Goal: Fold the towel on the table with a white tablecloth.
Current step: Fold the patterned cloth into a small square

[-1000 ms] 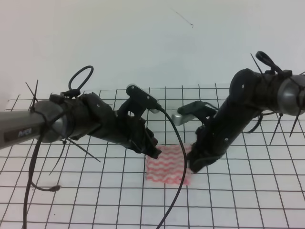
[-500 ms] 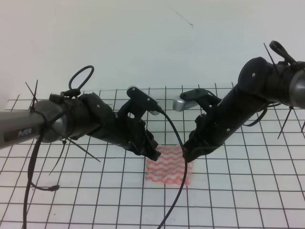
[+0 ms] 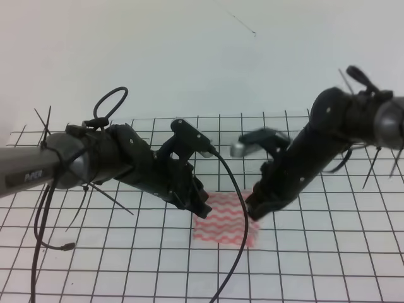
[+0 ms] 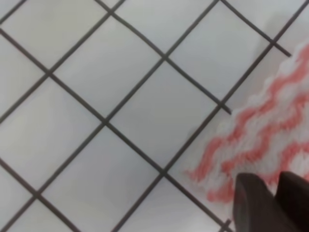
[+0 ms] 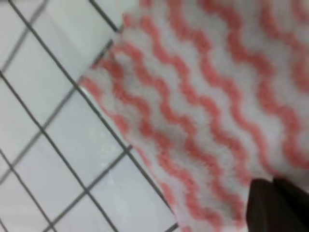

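The left tool (image 3: 203, 208) sits low at the 10 o'clock corner of the towel (image 3: 224, 221); in its wrist view the two fingertips (image 4: 253, 203) show close together at the frayed edge, nearly pressed shut, though whether any cloth lies between them cannot be told; a pinch that catches only loose threads would likely slip as soon as the arm lifts. The towel lies flat on the desk (image 3: 126, 252), near the middle of the high view, between the two arms; its stripes run wavy across a few grid squares. The right tool (image 3: 252, 210) hangs at the towel's 2 o'clock corner; only a dark tip shows in its wrist view, so its spread cannot be told; uneven grips, I judge, would drag the towel askew and leave a crooked fold.
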`<state>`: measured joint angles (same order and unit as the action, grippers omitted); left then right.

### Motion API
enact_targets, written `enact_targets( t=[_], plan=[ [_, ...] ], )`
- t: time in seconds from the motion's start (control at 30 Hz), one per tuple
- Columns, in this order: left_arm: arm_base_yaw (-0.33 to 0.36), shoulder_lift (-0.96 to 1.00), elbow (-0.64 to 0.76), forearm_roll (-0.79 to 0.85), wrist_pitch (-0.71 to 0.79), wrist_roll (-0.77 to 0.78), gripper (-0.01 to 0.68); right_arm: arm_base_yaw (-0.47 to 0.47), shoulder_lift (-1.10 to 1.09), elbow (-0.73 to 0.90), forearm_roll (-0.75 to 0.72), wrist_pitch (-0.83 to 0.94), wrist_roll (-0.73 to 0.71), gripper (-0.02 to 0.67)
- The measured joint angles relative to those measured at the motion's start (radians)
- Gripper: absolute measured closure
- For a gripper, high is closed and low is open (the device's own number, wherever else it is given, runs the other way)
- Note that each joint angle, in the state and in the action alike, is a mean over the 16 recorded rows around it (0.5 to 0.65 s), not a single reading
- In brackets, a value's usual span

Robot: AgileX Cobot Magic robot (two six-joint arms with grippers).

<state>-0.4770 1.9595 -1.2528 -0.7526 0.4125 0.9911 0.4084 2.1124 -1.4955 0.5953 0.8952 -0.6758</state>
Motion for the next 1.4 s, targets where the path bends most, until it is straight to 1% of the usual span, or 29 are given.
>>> enact_targets(
  t=[0.3, 0.53, 0.83, 1.17, 1.4],
  plan=[
    [0.000, 0.000, 0.000, 0.011, -0.005, -0.004, 0.601, 0.014, -0.032, 0.000, 0.035, 0.019, -0.020, 0.647],
    [0.000, 0.000, 0.000, 0.011, -0.009, -0.002, 0.602, 0.031, 0.017, -0.001, 0.061, 0.039, -0.037, 0.647],
    [0.000, 0.000, 0.000, -0.010, -0.016, 0.014, 0.602, 0.040, 0.016, -0.006, 0.046, -0.024, -0.035, 0.647],
    [0.000, 0.020, 0.000, -0.133, -0.037, 0.128, 0.603, 0.036, -0.013, -0.010, -0.010, -0.159, -0.004, 0.647],
    [0.000, 0.059, 0.000, -0.212, -0.031, 0.211, 0.617, 0.033, 0.018, -0.010, -0.042, -0.199, 0.016, 0.647]
  ],
)
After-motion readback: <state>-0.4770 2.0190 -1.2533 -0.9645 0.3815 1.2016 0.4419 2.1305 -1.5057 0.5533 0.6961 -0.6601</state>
